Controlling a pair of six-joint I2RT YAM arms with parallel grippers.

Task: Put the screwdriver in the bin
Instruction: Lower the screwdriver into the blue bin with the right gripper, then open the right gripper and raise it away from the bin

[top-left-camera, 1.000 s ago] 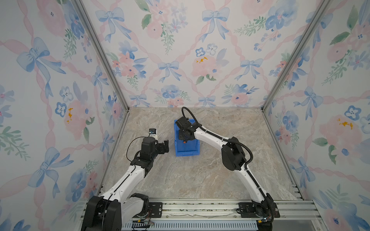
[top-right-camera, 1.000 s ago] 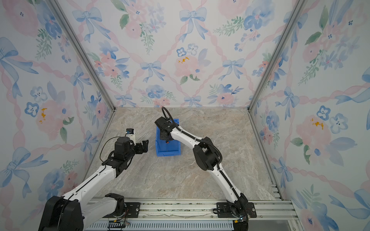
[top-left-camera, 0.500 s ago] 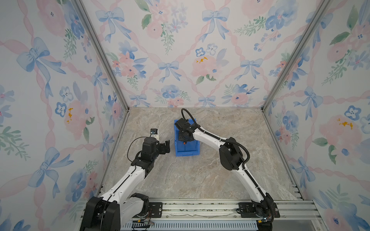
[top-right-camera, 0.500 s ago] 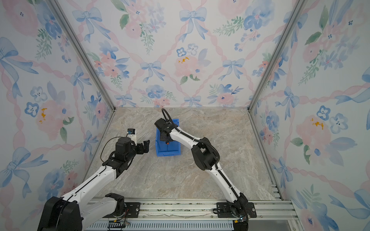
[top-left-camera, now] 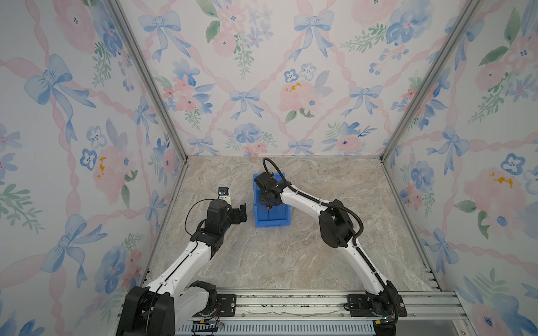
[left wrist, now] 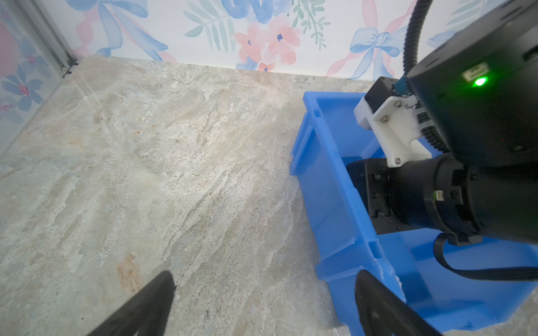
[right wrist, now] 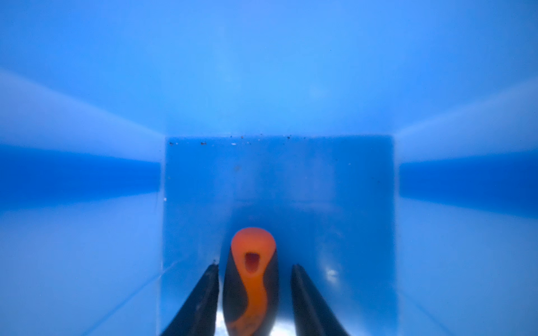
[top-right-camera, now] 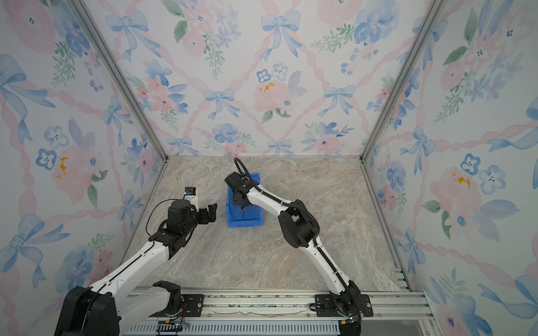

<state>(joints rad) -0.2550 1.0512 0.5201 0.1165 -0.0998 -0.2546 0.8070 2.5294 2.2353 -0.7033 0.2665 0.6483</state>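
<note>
The blue bin [top-left-camera: 273, 223] [top-right-camera: 245, 223] stands on the marble floor near the middle. My right gripper [top-left-camera: 266, 201] [top-right-camera: 240, 200] reaches down inside it. In the right wrist view the screwdriver [right wrist: 251, 276], handle orange and black, lies between the right gripper's [right wrist: 254, 266] fingers with a gap on each side, so the jaws are open and off it. Blue bin walls [right wrist: 262, 72] fill that view. A bit of the screwdriver [top-left-camera: 268, 207] shows in both top views. My left gripper [top-left-camera: 242, 213] [left wrist: 263, 276] hangs open and empty just left of the bin [left wrist: 329, 203].
Floral walls close in the marble floor [top-left-camera: 291, 256] on three sides, with metal corner posts. A metal rail [top-left-camera: 291, 302] carrying both arm bases runs along the front. The right arm's wrist and cable [left wrist: 465, 174] hang over the bin.
The right gripper's jaws have parted and let go of the screwdriver inside the bin. The left arm has hardly moved.
</note>
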